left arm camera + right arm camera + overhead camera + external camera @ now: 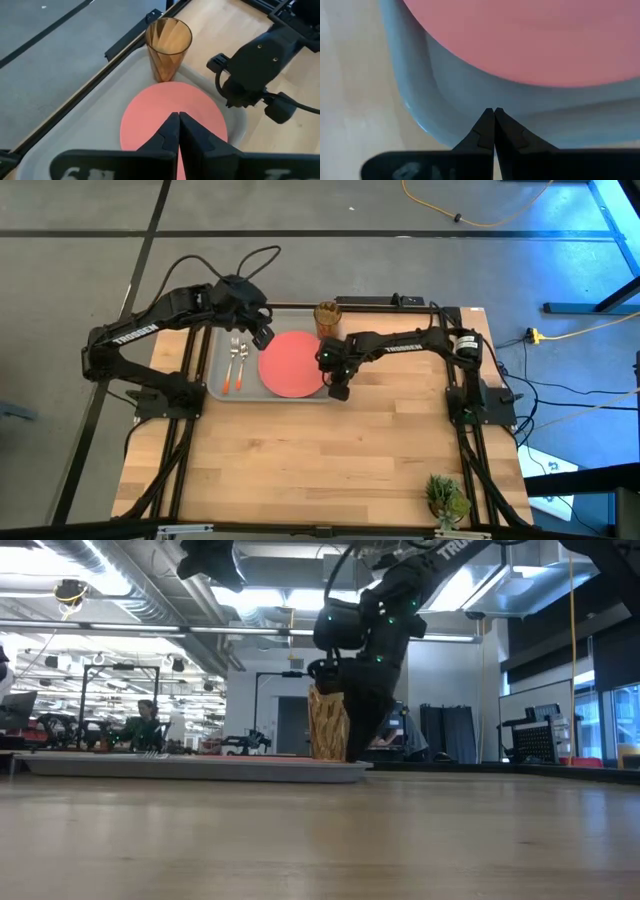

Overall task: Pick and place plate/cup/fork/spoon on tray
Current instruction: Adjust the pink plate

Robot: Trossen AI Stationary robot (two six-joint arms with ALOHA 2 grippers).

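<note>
Pale wood table (330, 460) under grey tray (218, 375), industrial room behind.

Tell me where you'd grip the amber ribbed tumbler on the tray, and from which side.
Probably the upper wall of the amber ribbed tumbler, fingers either side, coming from above. It stands upright, mouth open, in the grey plastic tray's far corner, by the coral-red round plate. The rim and the plate crowd a low sideways approach.

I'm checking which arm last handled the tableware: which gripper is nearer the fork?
Left. The left gripper hangs over the tray, high above the fork. The right gripper sits at the tray's opposite end, past the plate.
</note>
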